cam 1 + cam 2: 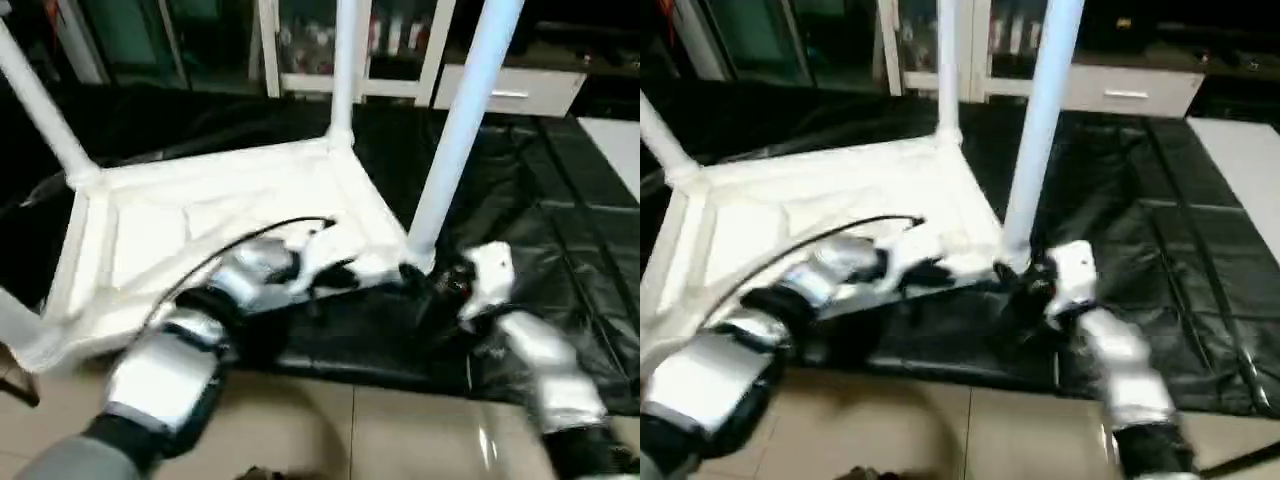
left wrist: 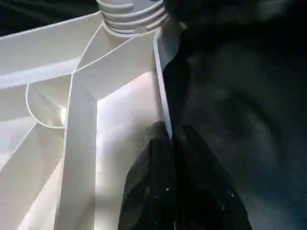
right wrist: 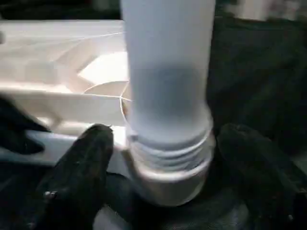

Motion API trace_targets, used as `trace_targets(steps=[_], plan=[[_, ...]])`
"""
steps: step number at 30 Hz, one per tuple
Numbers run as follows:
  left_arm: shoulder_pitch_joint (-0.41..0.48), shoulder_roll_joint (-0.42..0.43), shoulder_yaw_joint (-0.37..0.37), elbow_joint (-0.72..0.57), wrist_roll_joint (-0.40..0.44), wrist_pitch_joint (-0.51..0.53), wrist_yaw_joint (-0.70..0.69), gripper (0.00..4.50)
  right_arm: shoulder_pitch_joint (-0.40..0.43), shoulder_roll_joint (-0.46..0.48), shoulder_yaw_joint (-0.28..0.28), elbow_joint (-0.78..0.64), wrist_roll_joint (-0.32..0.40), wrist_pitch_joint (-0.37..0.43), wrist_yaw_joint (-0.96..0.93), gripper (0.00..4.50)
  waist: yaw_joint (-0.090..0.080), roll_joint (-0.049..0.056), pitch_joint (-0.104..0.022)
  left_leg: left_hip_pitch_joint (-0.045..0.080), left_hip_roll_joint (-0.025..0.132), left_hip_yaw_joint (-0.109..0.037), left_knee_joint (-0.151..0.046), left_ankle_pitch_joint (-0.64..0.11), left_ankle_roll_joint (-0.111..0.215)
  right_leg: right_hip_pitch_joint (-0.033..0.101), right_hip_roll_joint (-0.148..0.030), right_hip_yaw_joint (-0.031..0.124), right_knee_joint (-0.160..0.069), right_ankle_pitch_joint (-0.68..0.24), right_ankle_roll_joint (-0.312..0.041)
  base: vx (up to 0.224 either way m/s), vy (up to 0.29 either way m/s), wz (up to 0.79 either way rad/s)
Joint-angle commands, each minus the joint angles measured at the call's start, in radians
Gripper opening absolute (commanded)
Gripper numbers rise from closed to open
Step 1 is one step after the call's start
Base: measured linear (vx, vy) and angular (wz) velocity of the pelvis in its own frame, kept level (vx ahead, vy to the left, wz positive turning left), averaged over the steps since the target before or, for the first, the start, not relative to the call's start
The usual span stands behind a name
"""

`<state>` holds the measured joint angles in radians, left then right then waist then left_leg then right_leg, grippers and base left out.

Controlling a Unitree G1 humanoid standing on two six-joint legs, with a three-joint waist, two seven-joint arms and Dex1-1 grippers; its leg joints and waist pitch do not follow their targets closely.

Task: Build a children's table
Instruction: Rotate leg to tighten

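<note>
White tabletop (image 1: 230, 225) sits upside down on the black cover (image 1: 560, 200), ribs up, with legs standing in its corner sockets. Right gripper (image 3: 165, 179) is spread wide around the base of the near leg (image 1: 455, 130), fingers (image 3: 79, 177) just off it. Left gripper (image 2: 175, 163) is pinched closed on the tabletop's near rim.

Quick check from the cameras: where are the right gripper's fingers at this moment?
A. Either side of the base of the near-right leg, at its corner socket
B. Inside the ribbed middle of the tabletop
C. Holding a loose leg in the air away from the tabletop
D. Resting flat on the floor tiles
A: in the right wrist view the right gripper has one black finger on each side of the leg's threaded base, where it enters the tabletop's corner.
</note>
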<state>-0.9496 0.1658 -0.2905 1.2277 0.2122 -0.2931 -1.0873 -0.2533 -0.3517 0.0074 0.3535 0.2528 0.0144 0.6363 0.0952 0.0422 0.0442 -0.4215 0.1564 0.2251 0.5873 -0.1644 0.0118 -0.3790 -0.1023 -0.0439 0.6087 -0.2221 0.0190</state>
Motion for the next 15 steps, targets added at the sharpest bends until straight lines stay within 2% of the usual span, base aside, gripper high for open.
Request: trace_targets(steps=[1, 3, 7, 9, 11, 15], plan=[[0.025, 0.030, -0.053, -0.010, 0.029, -0.025, -0.165, 0.00, 0.024, -0.032, 0.018, -0.040, 0.029, 0.030, 0.098, 3.92, 0.014, -0.006, -0.061, 0.046, 0.094, -0.050, -0.076, -0.249, 0.087, 0.025, -0.075, 0.029, -0.063, 0.054, -0.267, 0.000, 0.000, 0.00], [0.034, 0.069, -0.065, -0.027, 0.025, -0.022, -0.262, 0.00, 0.052, -0.082, 0.024, -0.087, 0.072, 0.080, 0.202, 3.92, 0.022, -0.005, -0.061, 0.051, 0.095, -0.048, -0.077, -0.281, 0.074, 0.021, -0.075, 0.028, -0.063, 0.026, -0.285, 0.000, 0.000, 0.00], [0.044, 0.107, -0.077, -0.048, 0.028, -0.012, -0.330, 0.00, 0.070, -0.119, 0.045, -0.138, 0.120, 0.149, 0.291, 3.92, 0.036, -0.003, -0.058, 0.054, 0.099, -0.049, -0.084, -0.307, 0.043, 0.018, -0.076, 0.031, -0.064, -0.021, -0.284, 0.000, 0.000, 0.00], [0.051, 0.119, -0.072, -0.060, 0.025, -0.017, -0.338, 0.00, 0.058, -0.124, 0.067, -0.122, 0.093, 0.147, 0.305, 3.92, 0.036, -0.004, -0.057, 0.056, 0.099, -0.049, -0.087, -0.338, 0.009, 0.014, -0.080, 0.032, -0.066, -0.060, -0.284, 0.000, 0.000, 0.00], [0.054, 0.121, -0.066, -0.063, 0.022, -0.018, -0.336, 0.00, 0.045, -0.117, 0.077, -0.105, 0.084, 0.147, 0.312, 3.92, 0.037, -0.008, -0.057, 0.056, 0.098, -0.050, -0.087, -0.345, -0.009, 0.014, -0.084, 0.034, -0.066, -0.078, -0.283, 0.000, 0.000, 0.00], [0.064, 0.121, -0.061, -0.084, 0.007, 0.000, -0.343, 0.00, -0.016, -0.078, 0.076, -0.043, 0.075, 0.140, 0.301, 3.59, 0.035, -0.007, -0.060, 0.054, 0.097, -0.049, -0.086, -0.321, -0.016, 0.014, -0.083, 0.034, -0.064, -0.065, -0.283, 0.000, 0.000, 0.00]])
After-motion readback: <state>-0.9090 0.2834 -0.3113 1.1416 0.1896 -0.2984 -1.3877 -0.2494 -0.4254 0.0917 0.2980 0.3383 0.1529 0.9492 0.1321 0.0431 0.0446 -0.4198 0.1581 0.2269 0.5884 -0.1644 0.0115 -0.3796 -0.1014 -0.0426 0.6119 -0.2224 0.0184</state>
